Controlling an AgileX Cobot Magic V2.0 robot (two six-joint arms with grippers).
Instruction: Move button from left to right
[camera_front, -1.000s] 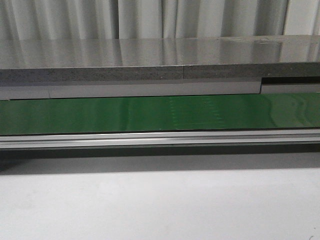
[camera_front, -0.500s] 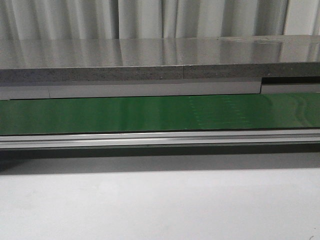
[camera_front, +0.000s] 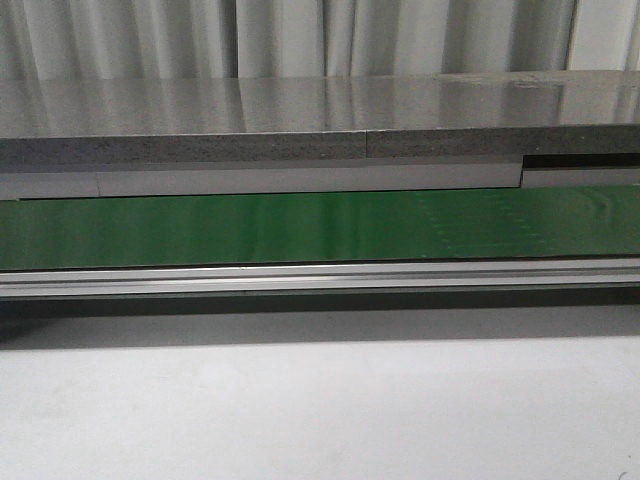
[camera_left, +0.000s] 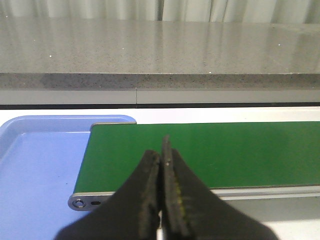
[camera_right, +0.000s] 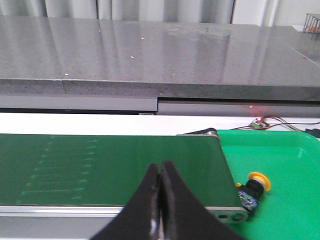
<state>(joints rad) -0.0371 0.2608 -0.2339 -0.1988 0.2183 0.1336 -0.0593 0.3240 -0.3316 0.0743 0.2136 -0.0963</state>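
a: where's the button (camera_right: 254, 188)?

b: i see it only on my right wrist camera. it lies on its side in the green tray (camera_right: 290, 165), yellow mushroom head toward the tray's middle, dark blocky body with blue-green marks toward the end of the green conveyor belt (camera_right: 110, 167). whether the body actually touches the belt's metal end frame (camera_right: 231, 216) i can't tell, that corner is small in view.

a: grippers?

b: my right gripper (camera_right: 160, 181) is clenched, fingers pressed together with nothing between them, above the belt's near rail and apart from the button. my left gripper (camera_left: 161, 159) is clenched and empty too, over the belt's other end.

a: what else is around?

b: a blue tray (camera_left: 35, 165) sits at the left end of the belt, with the belt's roller end reaching over it. behind the belt runs a grey stone counter (camera_front: 320, 118). near the green tray's far edge there's a small circuit board with wires (camera_right: 260, 123).

a: room to move?

b: the belt top (camera_front: 320, 228) is bare in the front camera, and the white surface (camera_front: 320, 410) in front of the rail is open.
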